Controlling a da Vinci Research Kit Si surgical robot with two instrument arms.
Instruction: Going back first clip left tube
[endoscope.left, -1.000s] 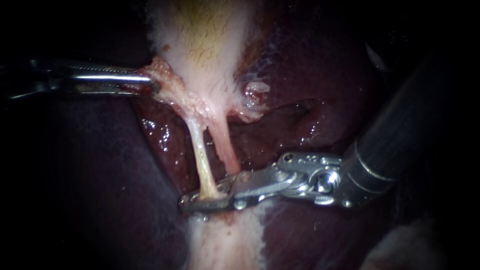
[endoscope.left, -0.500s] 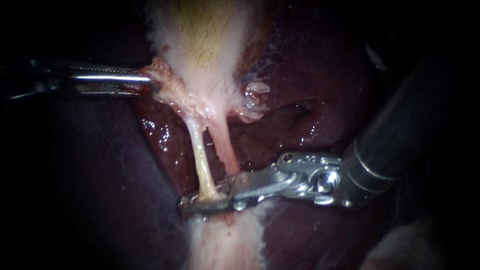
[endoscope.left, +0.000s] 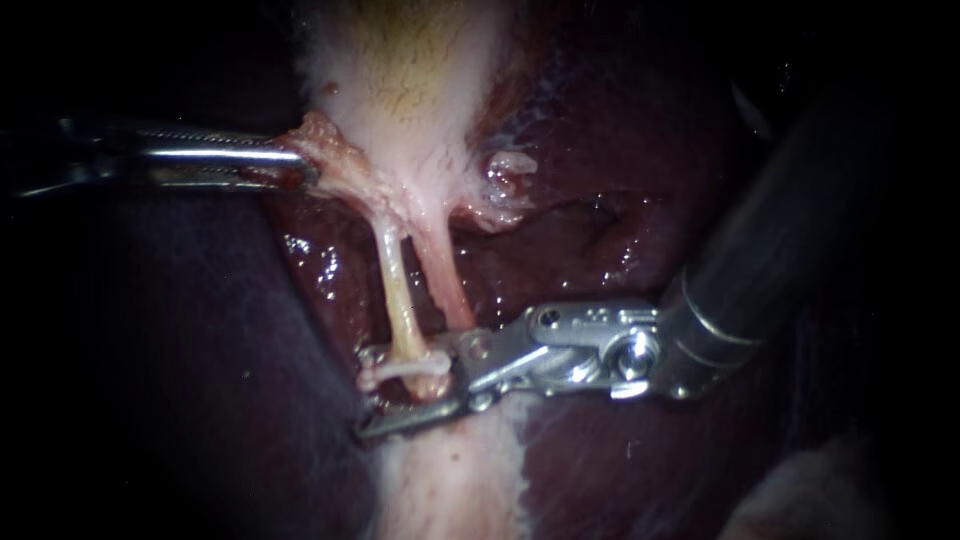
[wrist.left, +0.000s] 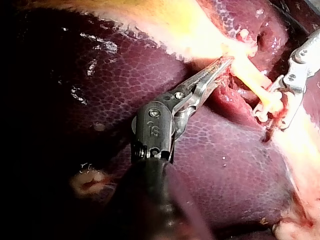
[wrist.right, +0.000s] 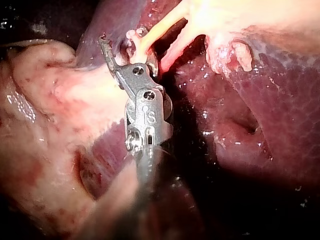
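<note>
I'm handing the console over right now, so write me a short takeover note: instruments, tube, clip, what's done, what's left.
Slender left instrument: pincer shut on pale ragged tissue at the edge of the yellowish-white gallbladder.
Slender right instrument: pincer open, straddling the clipped spot.
Thin yellowish left tube: small white clip sits across its lower end.
Done: clip placed.
Left: draw the right instrument back, clear of clip and tube.

text: "is" on the right instrument's metal wrist | signs: none (all three views)
</note>
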